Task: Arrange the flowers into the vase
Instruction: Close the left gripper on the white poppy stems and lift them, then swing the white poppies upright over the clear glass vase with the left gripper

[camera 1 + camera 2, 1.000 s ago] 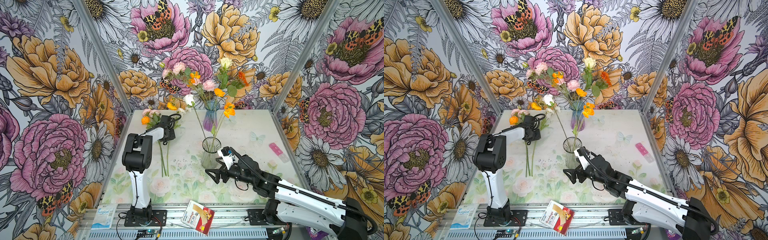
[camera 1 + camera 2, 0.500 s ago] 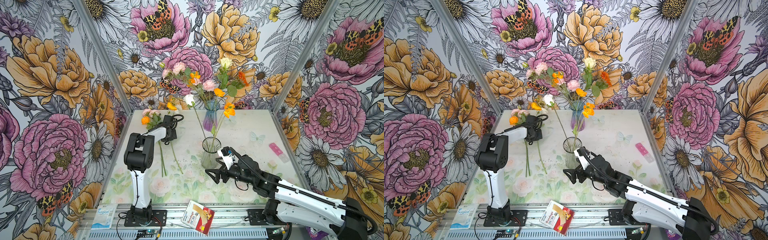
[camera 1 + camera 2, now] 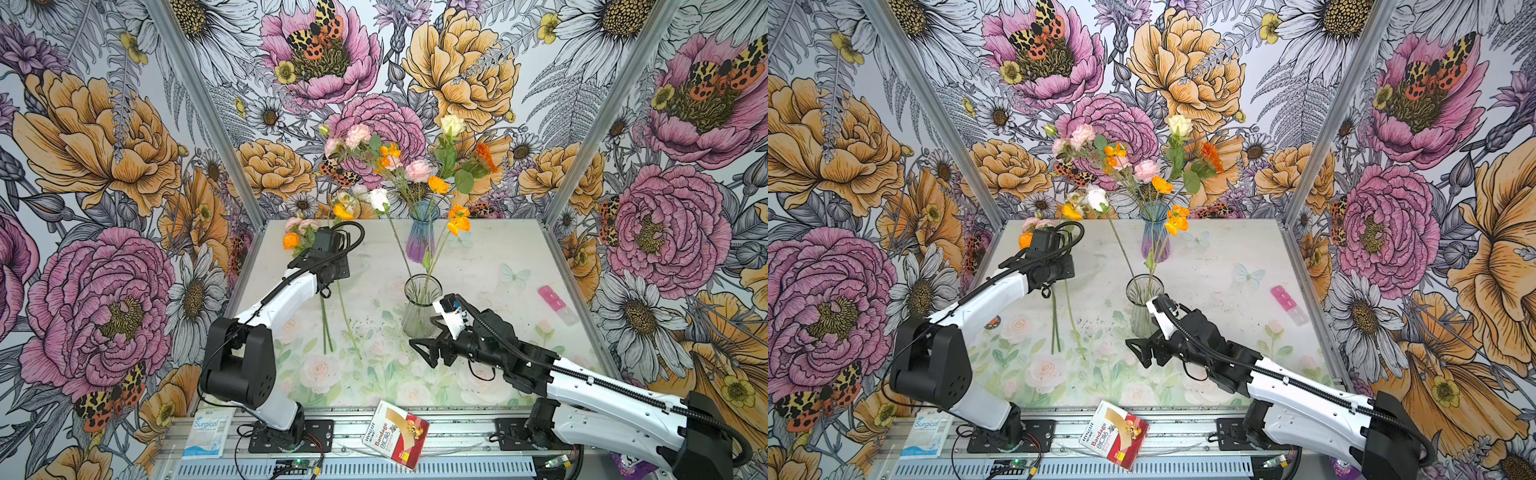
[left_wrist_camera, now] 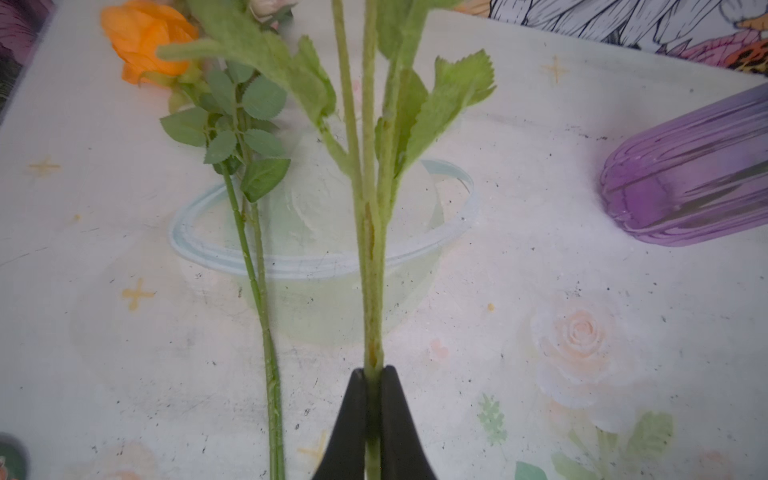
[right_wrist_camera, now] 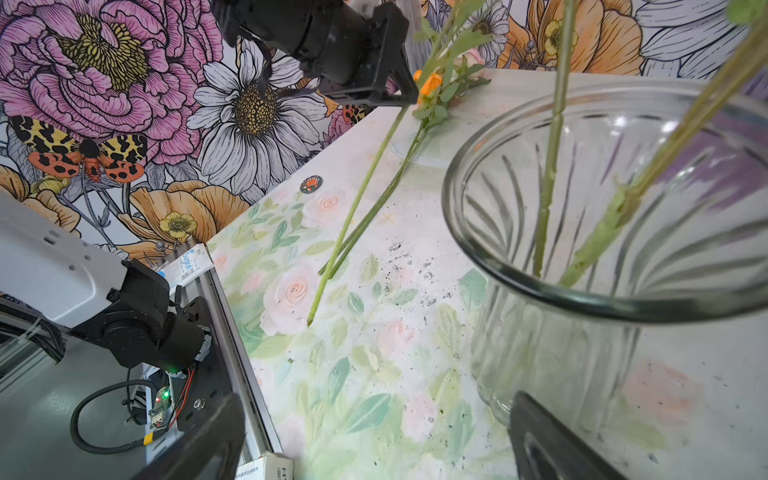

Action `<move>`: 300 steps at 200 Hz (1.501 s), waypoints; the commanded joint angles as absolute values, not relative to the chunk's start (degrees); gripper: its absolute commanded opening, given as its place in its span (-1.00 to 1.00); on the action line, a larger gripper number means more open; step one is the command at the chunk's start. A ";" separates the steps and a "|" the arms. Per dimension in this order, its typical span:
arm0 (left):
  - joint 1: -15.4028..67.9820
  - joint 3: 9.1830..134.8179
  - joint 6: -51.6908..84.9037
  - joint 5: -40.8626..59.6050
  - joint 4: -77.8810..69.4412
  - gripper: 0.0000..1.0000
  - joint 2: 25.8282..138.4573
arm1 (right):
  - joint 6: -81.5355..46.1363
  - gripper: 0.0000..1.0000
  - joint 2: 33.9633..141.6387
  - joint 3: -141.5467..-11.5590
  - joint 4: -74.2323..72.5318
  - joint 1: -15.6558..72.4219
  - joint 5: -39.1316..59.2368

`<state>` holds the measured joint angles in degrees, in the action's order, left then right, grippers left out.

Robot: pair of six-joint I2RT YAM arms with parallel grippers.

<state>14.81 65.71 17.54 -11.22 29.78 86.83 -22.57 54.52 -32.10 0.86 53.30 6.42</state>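
Both top views show a bandage box (image 3: 395, 434) at the near edge of the table (image 3: 478, 266). A bit farther, on the right, the right gripper (image 3: 422, 331) has its fingers spread wide. The bottom of a clear glass vase (image 3: 419, 291) is just beside one finger; I cannot tell if they touch. Two flowers (image 3: 457, 222) stand in that vase. On the left, the left gripper (image 4: 372, 374) pinches one green flower stem (image 4: 372, 270) tight. Two more flowers (image 3: 325, 332) lie flat on the table beside it. At the far end, a purple vase (image 3: 422, 239) holds a big bunch of flowers (image 3: 415, 170).
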 commanded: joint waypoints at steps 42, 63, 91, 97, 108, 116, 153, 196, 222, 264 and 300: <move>14.40 58.02 21.36 -22.21 30.18 -1.00 63.92 | -20.60 0.99 55.50 -35.66 -0.04 52.94 7.39; 16.06 58.44 21.10 -25.19 29.92 -1.00 56.86 | -20.32 0.99 54.86 -35.49 0.31 52.67 7.12; 19.23 59.77 19.29 -26.51 26.87 -1.00 50.65 | -20.20 0.99 54.45 -35.51 0.60 52.04 7.31; 20.01 59.93 19.09 -26.30 25.51 -1.00 49.63 | -20.21 0.99 54.33 -35.57 0.61 51.91 7.46; 21.31 60.21 18.83 -25.15 22.40 -1.00 48.06 | -19.95 0.99 54.01 -35.61 0.78 51.51 7.65; 22.56 60.46 18.73 -24.48 19.42 -1.00 47.12 | -19.86 0.99 53.56 -35.59 1.08 51.05 7.73; 28.90 62.18 18.37 -21.30 4.97 -1.00 47.94 | -20.13 0.99 50.45 -34.31 2.15 49.13 8.06; 37.46 66.14 12.20 -20.95 -7.26 -1.00 56.08 | -19.98 0.99 45.78 -32.93 4.83 47.21 7.31; 41.04 68.68 7.15 -17.89 -12.32 -1.00 61.15 | -19.60 0.99 43.07 -32.32 6.73 46.24 6.62; 43.33 72.49 1.99 -12.84 -14.98 -1.00 68.14 | -19.59 0.99 40.24 -31.35 8.07 45.78 6.61; 44.18 73.25 -0.83 -9.68 -17.31 -1.00 71.47 | -19.78 0.99 39.49 -30.81 8.31 45.73 6.77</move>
